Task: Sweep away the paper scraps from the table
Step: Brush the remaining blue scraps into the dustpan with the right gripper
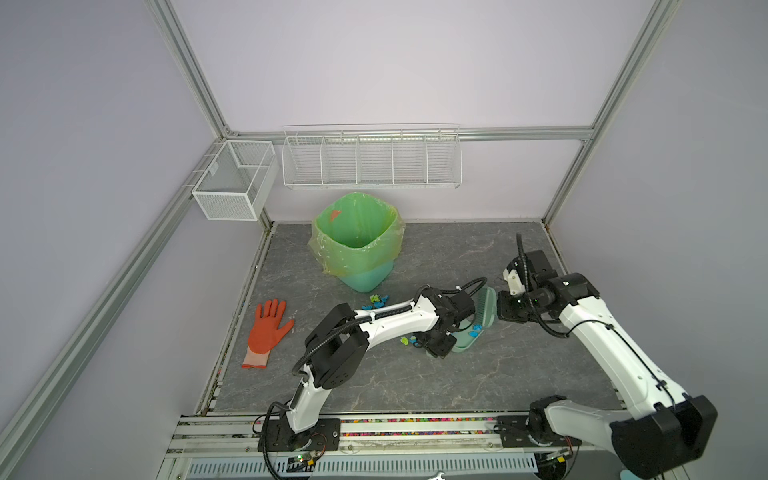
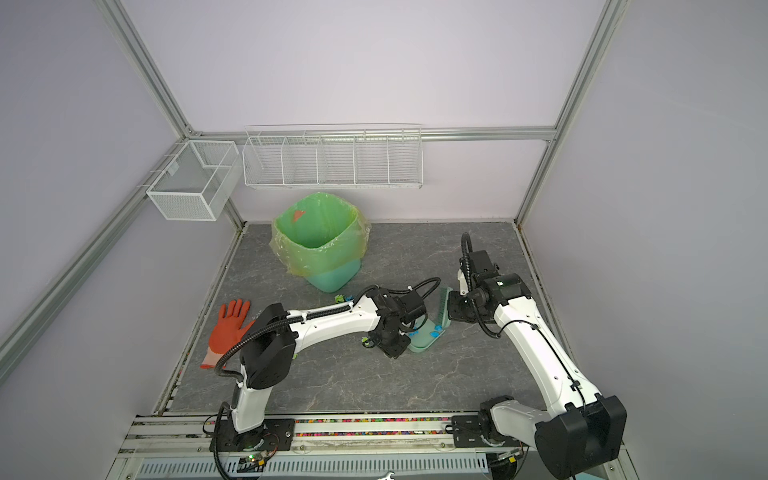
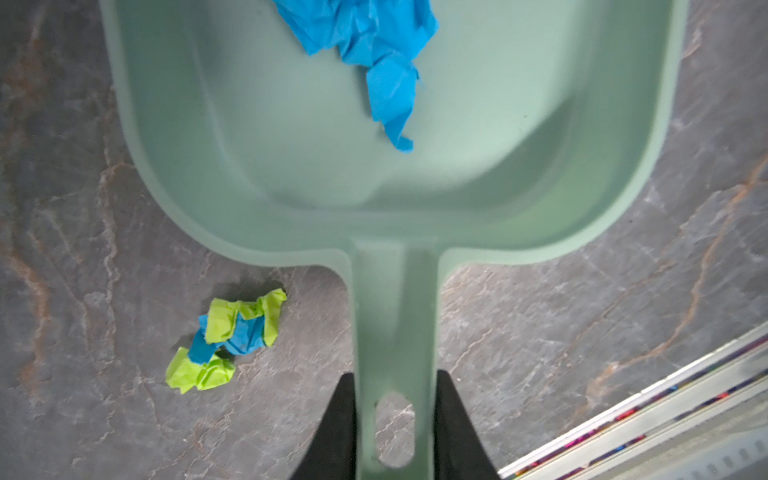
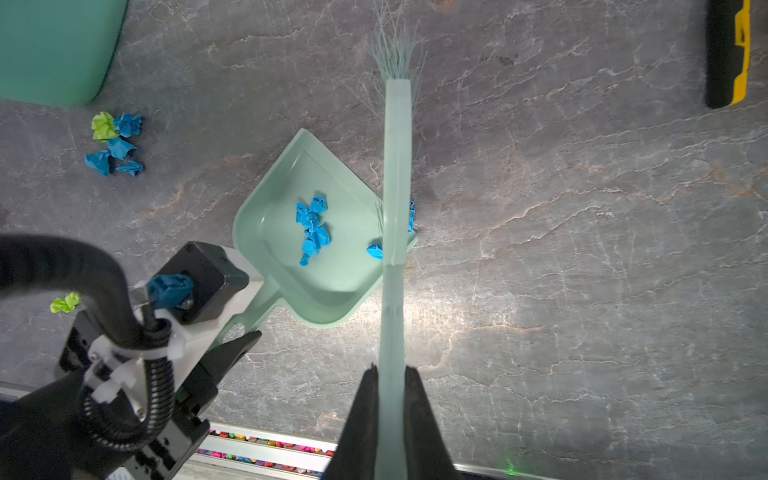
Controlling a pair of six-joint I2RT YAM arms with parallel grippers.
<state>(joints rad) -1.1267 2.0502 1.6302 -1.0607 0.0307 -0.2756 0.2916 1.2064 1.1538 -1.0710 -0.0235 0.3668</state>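
My left gripper (image 3: 395,415) is shut on the handle of a pale green dustpan (image 3: 291,166) lying flat on the table (image 1: 415,382). Blue paper scraps (image 4: 313,228) lie inside the pan. My right gripper (image 4: 390,399) is shut on the handle of a pale green brush (image 4: 397,166), whose head stands at the pan's open lip with a blue scrap (image 4: 375,250) against it. A lime and blue cluster (image 3: 228,336) lies on the table beside the pan's handle. Another cluster (image 4: 114,143) sits near the bin's foot.
A green-lined bin (image 1: 357,241) stands at the back of the table. An orange-red glove (image 1: 266,328) lies at the left. White wire baskets (image 1: 372,158) hang on the back wall. A black and yellow object (image 4: 727,50) lies far to the right.
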